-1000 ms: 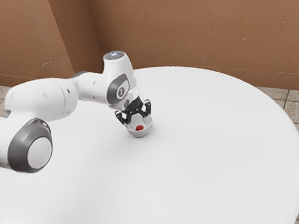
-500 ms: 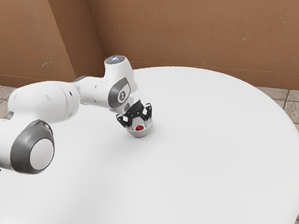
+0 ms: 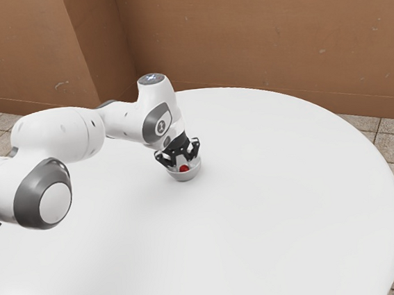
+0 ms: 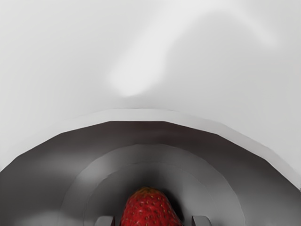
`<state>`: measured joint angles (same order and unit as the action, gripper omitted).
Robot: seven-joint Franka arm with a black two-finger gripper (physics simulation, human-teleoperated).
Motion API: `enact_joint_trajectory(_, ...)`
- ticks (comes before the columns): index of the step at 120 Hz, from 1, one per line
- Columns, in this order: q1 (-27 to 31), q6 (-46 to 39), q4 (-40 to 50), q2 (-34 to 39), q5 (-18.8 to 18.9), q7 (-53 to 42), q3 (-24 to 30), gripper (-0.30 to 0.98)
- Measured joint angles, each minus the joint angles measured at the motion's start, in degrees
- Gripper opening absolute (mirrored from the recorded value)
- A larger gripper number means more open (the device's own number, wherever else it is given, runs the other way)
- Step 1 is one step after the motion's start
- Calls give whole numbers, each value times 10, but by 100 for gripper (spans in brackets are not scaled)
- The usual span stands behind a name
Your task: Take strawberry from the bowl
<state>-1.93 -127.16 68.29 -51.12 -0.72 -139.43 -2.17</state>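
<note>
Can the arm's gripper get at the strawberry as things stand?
Likely yes: the fingers are open, one on each side of the strawberry, and nothing lies over it in the bowl.

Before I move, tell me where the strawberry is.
In the exterior view, the strawberry lies inside the small bowl, right at my gripper, on the white table slightly to the exterior view's left of centre.

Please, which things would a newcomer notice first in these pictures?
Probably the red strawberry first, lying in the bowl on the white table. Next comes the big white arm reaching in from the exterior view's left, its black hand open around the strawberry.
</note>
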Motion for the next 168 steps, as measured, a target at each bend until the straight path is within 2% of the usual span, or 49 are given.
enact_joint_trajectory(33, -6, -3, 36, 34, -1, -2, -1, 5)
enact_joint_trajectory(45, -15, -4, 76, 84, 1, -2, -3, 4)
enact_joint_trajectory(58, -40, -5, 149, 163, 22, 7, -5, 3)
enact_joint_trajectory(70, -76, -6, 190, 193, 33, 21, -5, 2)
enact_joint_trajectory(83, -102, -6, 207, 196, 38, 38, -4, 2)
enact_joint_trajectory(113, -107, -20, 201, 145, 39, 68, -3, 1)
enact_joint_trajectory(133, -111, -23, 201, 149, 42, 91, -3, 33)
enact_joint_trajectory(143, -111, -23, 202, 163, 44, 103, -3, 44)
enact_joint_trajectory(153, -112, -11, 207, 222, 46, 126, -4, 52)
enact_joint_trajectory(168, -111, 65, 201, 348, 41, 190, -20, 60)
